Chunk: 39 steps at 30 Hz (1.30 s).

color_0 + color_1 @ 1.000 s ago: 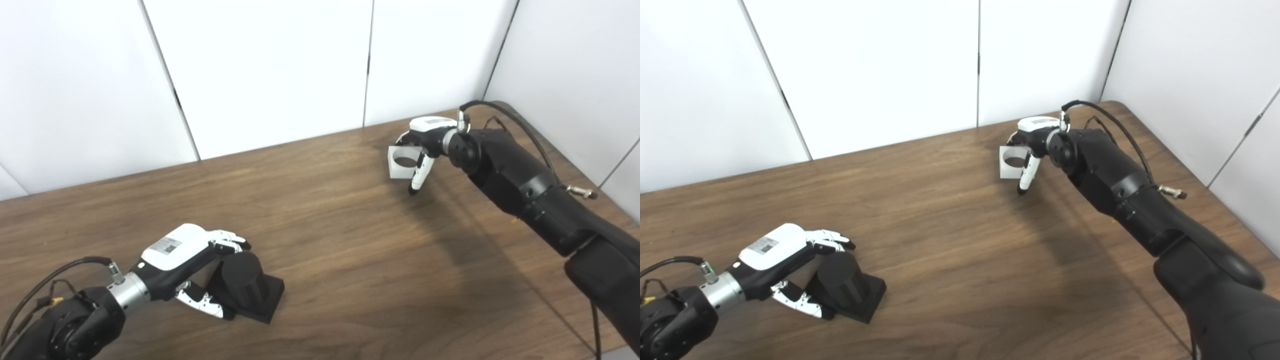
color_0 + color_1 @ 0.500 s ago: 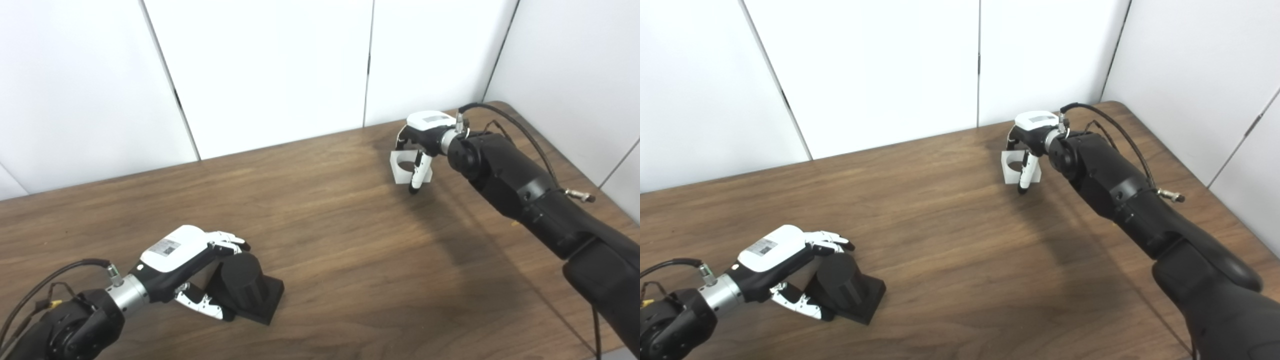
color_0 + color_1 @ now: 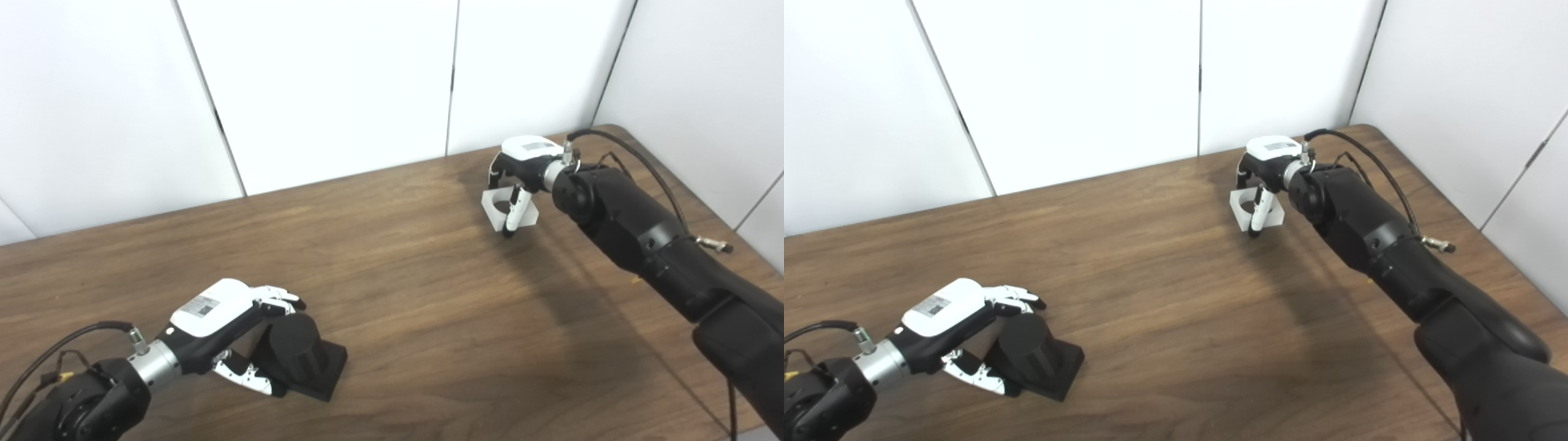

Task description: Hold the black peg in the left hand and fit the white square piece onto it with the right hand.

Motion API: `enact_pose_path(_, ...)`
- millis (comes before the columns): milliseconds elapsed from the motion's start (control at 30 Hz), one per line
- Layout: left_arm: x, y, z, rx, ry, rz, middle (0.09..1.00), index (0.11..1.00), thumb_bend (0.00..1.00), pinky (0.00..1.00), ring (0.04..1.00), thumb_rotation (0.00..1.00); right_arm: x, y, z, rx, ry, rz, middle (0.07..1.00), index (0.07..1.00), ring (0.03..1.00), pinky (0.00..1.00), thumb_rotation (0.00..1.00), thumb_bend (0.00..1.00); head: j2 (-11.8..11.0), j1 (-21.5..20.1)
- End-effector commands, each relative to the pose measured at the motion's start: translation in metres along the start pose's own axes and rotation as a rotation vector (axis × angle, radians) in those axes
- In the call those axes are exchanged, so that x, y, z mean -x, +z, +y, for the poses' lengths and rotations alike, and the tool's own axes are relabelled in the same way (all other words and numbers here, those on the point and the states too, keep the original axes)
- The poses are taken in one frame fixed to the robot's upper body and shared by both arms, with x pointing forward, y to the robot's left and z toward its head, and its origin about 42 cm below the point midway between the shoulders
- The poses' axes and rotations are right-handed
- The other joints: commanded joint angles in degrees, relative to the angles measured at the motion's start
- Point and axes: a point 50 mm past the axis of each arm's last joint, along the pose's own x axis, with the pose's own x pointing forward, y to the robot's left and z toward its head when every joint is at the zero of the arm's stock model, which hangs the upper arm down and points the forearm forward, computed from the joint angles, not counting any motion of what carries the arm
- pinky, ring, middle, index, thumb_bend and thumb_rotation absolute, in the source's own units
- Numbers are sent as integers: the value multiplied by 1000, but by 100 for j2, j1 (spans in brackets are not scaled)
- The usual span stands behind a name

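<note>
White wall panels close off the far side and the right of a brown wooden table (image 3: 429,318), and the two task pieces sit at opposite ends of it. At the near left, the black peg (image 3: 294,350) stands on its square black base with its round post rising and leaning a little toward the left hand (image 3: 215,309). That hand wraps the post, fingers curled over the top edge and the thumb along the near side, so it reads as grasping the peg, though the base appears to rest on the wood. At the far right, the right hand (image 3: 1263,160) is clenched on the white square piece (image 3: 1257,210), one finger passing down through or across its round hole. The piece is turned at an angle; whether it touches the table cannot be told.

The coming move turns on one relation: the white square piece lies well apart from the peg, far and to the right of it, so the right hand must carry it near and left across the table. The hole's axis must then line up with the post's tilted long axis.

In the left eye view a finger covers much of the hole. The right eye view shows more of the ring's opening and the block's thick side wall
</note>
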Motion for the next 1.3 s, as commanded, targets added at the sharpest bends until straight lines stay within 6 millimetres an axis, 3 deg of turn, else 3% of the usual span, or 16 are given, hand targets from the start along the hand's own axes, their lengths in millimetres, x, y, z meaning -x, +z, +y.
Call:
enact_pose_path(0, 21, -8, -29, -10, -187, 48, 821, 488, 523, 714, 845, 54, 4, -15, -9, 47, -34, 33, 786, 484, 776, 665, 132, 522, 4, 6)
enact_pose_path(633, 16, -6, -30, -1, -185, 44, 821, 488, 523, 714, 845, 53, 15, 0, -23, 32, -153, -78, 761, 481, 773, 637, 132, 523, 64, 237)
enact_pose_path(933, 10, -3, -28, -7, -188, 43, 822, 488, 523, 721, 846, 55, 29, 23, -39, 25, -179, -197, 759, 481, 775, 661, 132, 522, 156, 486)
enact_pose_path(1267, 2, 1, -27, -9, -191, 45, 825, 488, 523, 725, 855, 56, 44, 48, -52, 13, -231, -340, 747, 481, 749, 644, 129, 523, 273, 1031)
